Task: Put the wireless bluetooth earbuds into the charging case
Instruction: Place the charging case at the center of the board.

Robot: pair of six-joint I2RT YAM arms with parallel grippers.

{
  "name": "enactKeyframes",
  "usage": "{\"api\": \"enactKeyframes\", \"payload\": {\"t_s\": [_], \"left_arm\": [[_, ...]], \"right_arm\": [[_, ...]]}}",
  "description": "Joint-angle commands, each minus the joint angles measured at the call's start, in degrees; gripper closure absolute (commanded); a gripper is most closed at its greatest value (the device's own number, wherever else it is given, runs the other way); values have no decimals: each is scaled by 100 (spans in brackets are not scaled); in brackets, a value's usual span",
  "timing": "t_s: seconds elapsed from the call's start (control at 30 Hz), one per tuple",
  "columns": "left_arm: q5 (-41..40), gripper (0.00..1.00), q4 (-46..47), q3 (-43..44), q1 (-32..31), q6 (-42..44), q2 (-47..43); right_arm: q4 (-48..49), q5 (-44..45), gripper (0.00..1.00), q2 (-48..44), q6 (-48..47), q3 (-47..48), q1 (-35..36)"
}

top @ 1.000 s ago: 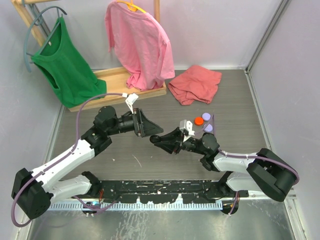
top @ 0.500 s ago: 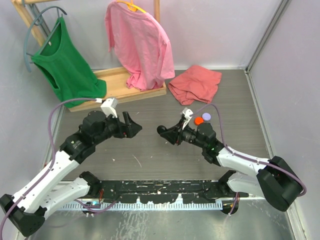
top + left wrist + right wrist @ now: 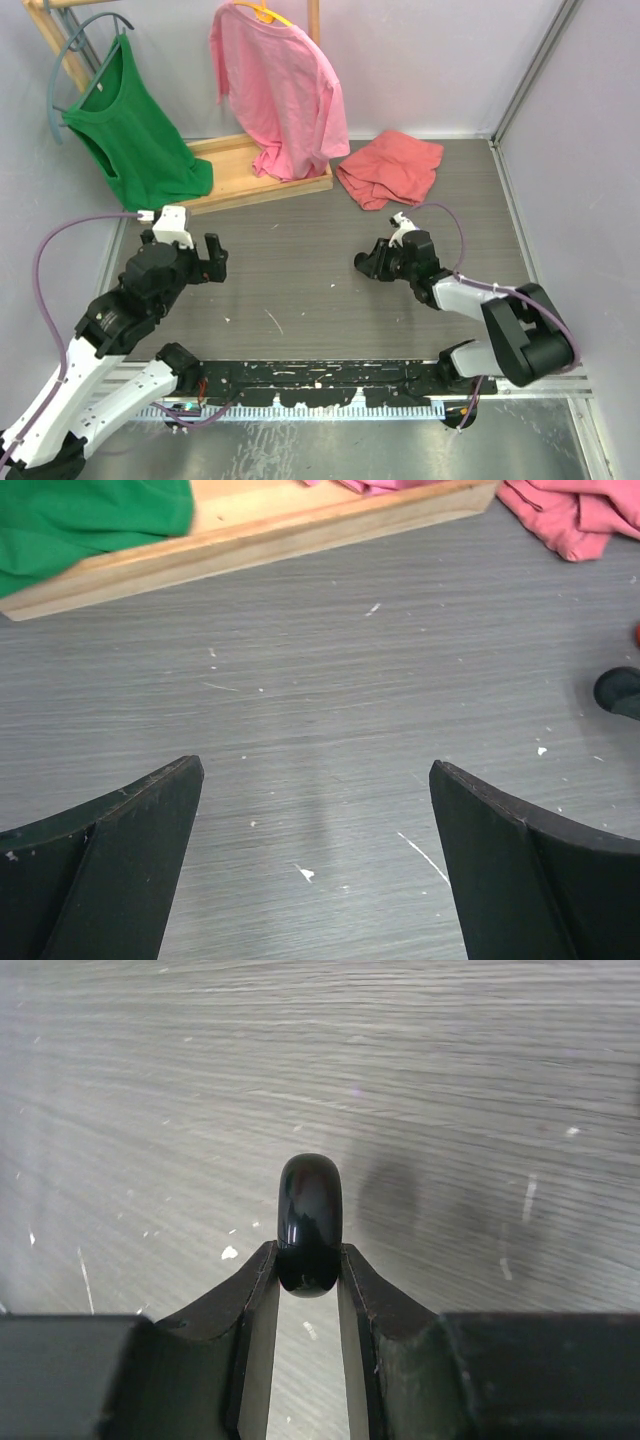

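My right gripper is shut on a glossy black rounded charging case, held edge-on just above the grey table. From above, that gripper sits right of centre, pointing left. The same black case shows at the right edge of the left wrist view. My left gripper is wide open with only bare table between its fingers; in the top view it hovers at the left. The earbuds are out of view.
A wooden rack base with a green shirt and a pink shirt stands at the back left. A crumpled pink cloth lies at the back right. A sliver of red shows at the left wrist view's edge.
My left arm has pulled back to the left and its jaws have opened wide. My right arm has drawn back to the right, still gripping the black case, and now covers the orange and lavender discs.
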Motion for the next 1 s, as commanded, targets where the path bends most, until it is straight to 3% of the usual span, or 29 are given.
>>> {"api": "enactKeyframes", "payload": {"t_s": [0.0, 0.2, 0.4, 0.73, 0.97], "left_arm": [[-591, 2, 143, -72, 36, 440, -210], [-705, 2, 49, -194, 142, 456, -320], [-297, 2, 101, -215, 477, 445, -344], [370, 2, 252, -299, 1014, 362, -524], [537, 2, 135, -138, 1014, 183, -690]], "right_arm": [[172, 63, 98, 526, 417, 395, -269], [81, 270, 81, 1046, 577, 548, -634], [-469, 783, 59, 638, 532, 473, -702], [-1036, 1299, 53, -247, 568, 57, -745], [-2018, 1580, 35, -1419, 318, 272, -746]]}}
